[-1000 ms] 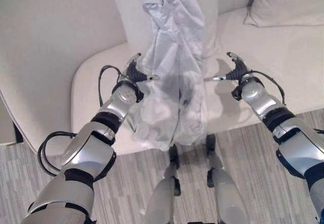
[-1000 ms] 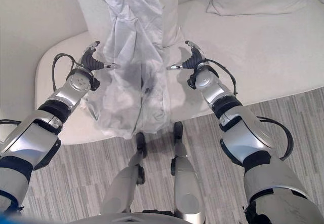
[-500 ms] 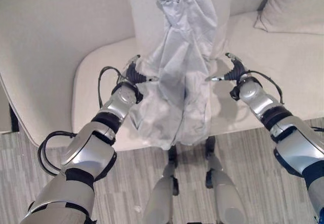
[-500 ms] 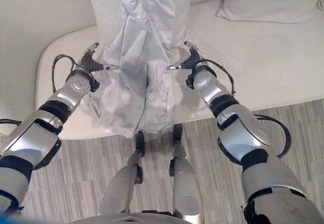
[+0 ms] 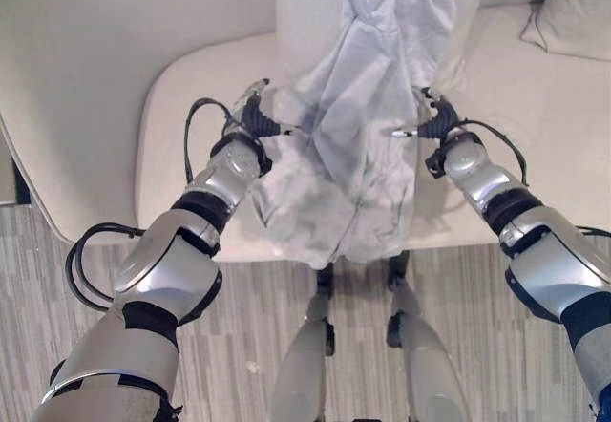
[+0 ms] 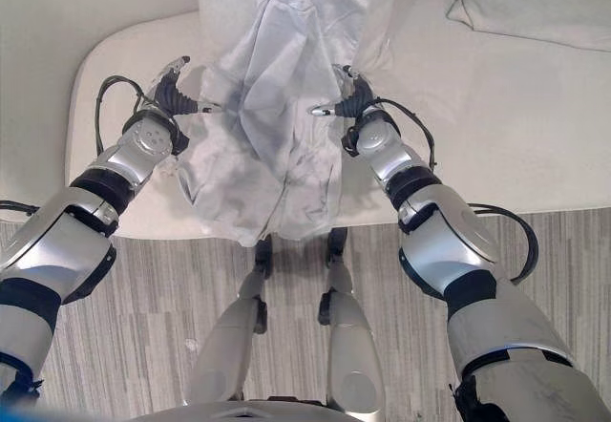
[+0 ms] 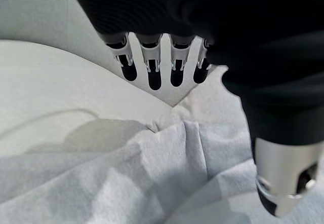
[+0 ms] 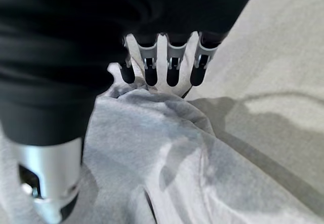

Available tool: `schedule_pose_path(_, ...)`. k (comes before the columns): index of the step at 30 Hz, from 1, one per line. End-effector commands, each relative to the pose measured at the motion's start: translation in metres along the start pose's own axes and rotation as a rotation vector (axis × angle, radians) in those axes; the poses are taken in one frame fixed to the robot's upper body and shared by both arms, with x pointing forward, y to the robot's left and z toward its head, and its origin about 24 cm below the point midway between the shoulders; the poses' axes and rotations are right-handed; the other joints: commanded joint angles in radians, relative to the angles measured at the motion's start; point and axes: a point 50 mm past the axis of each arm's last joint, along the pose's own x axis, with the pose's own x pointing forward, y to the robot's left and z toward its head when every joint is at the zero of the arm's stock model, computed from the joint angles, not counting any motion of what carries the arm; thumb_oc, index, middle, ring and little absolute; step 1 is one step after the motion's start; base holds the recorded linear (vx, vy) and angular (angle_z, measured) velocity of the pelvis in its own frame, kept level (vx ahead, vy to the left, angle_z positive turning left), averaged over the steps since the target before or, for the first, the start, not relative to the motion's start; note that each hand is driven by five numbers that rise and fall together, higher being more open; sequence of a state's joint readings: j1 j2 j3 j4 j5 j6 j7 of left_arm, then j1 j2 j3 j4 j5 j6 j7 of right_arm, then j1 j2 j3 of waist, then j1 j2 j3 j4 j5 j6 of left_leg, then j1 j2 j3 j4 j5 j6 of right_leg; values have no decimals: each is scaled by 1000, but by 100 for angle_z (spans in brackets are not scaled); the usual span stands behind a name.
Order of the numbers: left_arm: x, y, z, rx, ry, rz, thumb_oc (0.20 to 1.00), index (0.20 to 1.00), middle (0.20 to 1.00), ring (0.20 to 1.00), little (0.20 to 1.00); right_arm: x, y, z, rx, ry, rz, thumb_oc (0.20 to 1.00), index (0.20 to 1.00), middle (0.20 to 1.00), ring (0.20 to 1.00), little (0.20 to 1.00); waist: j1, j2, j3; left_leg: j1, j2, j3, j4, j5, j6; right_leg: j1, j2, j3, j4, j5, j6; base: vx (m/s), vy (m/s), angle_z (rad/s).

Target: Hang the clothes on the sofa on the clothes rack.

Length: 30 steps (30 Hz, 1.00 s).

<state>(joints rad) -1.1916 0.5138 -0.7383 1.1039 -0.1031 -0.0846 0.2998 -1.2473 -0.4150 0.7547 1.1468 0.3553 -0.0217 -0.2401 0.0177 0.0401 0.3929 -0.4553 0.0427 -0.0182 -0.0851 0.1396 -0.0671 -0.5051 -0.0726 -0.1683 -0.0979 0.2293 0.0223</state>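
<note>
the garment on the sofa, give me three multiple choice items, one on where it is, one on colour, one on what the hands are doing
1. Where does the garment lie?
A. draped down the sofa and over its front edge
B. flat on the floor
C. on a rack

2. What colour is the garment?
A. black
B. pale grey-white
C. red

3. How do the left hand and the right hand stand?
A. both clenched away from the cloth
B. one holds a hanger
C. open, one at each side of the cloth

Answers:
1. A, its lower end hangs past the seat toward the floor.
2. B, it is nearly as light as the sofa.
3. C, both wrist views show straight fingers over the fabric.
</note>
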Motion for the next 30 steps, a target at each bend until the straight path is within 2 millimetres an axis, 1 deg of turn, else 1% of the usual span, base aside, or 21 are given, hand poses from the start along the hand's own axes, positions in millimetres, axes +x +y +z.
schedule_pose_path(1,15,36,30,50,-89,106,1000,1000,1000,1000,1000,8,-28,27,87,-52,-106,1000,1000,1000,1000,1000,34,-31,7,4,-16,-30,-2,16,-55,19,-85,111,11,-1,179,12,11,7)
schedule_pose_path(8,17,41,39,60,-113,119,1000,1000,1000,1000,1000,10,-39,38,109,-75,-136,1000,1000,1000,1000,1000,44,-21,10,-10,-23,-35,-2,16,-54,5,-85,114,11,0,179,7,4,7)
schedule_pose_path(9,17,42,39,60,-118,122,1000,1000,1000,1000,1000,11,-44,41,114,-82,-154,1000,1000,1000,1000,1000,47,-16,11,-15,-24,-37,-2,18,-54,1,-86,112,11,1,180,6,4,3)
schedule_pose_path(12,17,45,43,54,-134,129,1000,1000,1000,1000,1000,11,-51,43,122,-85,-172,1000,1000,1000,1000,1000,55,-8,12,-21,-28,-39,-2,19,-54,-3,-87,113,11,2,180,0,0,0)
schedule_pose_path(13,17,47,45,52,-147,133,1000,1000,1000,1000,1000,11,-57,44,128,-84,-194,1000,1000,1000,1000,1000,60,-3,14,-26,-29,-39,-2,20,-54,-7,-88,111,11,1,180,0,0,0)
schedule_pose_path(14,17,47,45,52,-147,134,1000,1000,1000,1000,1000,11,-57,44,128,-84,-194,1000,1000,1000,1000,1000,60,-3,13,-26,-29,-39,-2,20,-54,-8,-88,111,11,1,180,0,0,0)
schedule_pose_path(16,16,49,43,55,-149,140,1000,1000,1000,1000,1000,11,-64,43,125,-80,-220,1000,1000,1000,1000,1000,60,1,16,-30,-30,-40,-2,22,-54,-11,-88,110,12,0,180,7,15,4)
schedule_pose_path(20,17,52,40,60,-132,152,1000,1000,1000,1000,1000,11,-71,39,95,-61,-261,1000,1000,1000,1000,1000,55,1,18,-30,-31,-39,-2,21,-53,-12,-87,109,13,-2,180,2,5,1)
schedule_pose_path(21,17,55,42,60,-143,163,1000,1000,1000,1000,1000,11,-79,39,63,-51,-293,1000,1000,1000,1000,1000,55,4,21,-31,-32,-39,-2,20,-52,-13,-88,110,13,-2,180,0,0,0)
schedule_pose_path(23,17,56,45,59,-158,171,1000,1000,1000,1000,1000,11,-86,40,32,-40,-316,1000,1000,1000,1000,1000,58,8,25,-33,-34,-41,-2,21,-52,-14,-89,107,15,-2,180,0,0,0)
schedule_pose_path(25,16,56,54,36,-199,179,1000,1000,1000,1000,1000,10,-96,39,21,-25,-344,1000,1000,1000,1000,1000,65,18,31,-35,-38,-43,-2,21,-51,-16,-92,105,17,-3,180,0,0,0)
schedule_pose_path(26,16,56,54,36,-199,179,1000,1000,1000,1000,1000,10,-96,39,21,-25,-344,1000,1000,1000,1000,1000,65,18,31,-35,-38,-43,-2,21,-51,-16,-92,105,17,-3,180,0,0,0)
schedule_pose_path(27,13,53,61,17,-244,170,1000,1000,1000,1000,1000,10,-101,35,8,0,-351,1000,1000,1000,1000,1000,76,29,35,-39,-42,-46,-2,23,-51,-18,-93,103,19,-5,179,0,0,0)
schedule_pose_path(30,11,53,62,15,-265,166,1000,1000,1000,1000,1000,10,-102,34,7,9,-343,1000,1000,1000,1000,1000,85,37,36,-42,-46,-48,-2,25,-51,-19,-95,101,20,-6,179,-9,5,11)
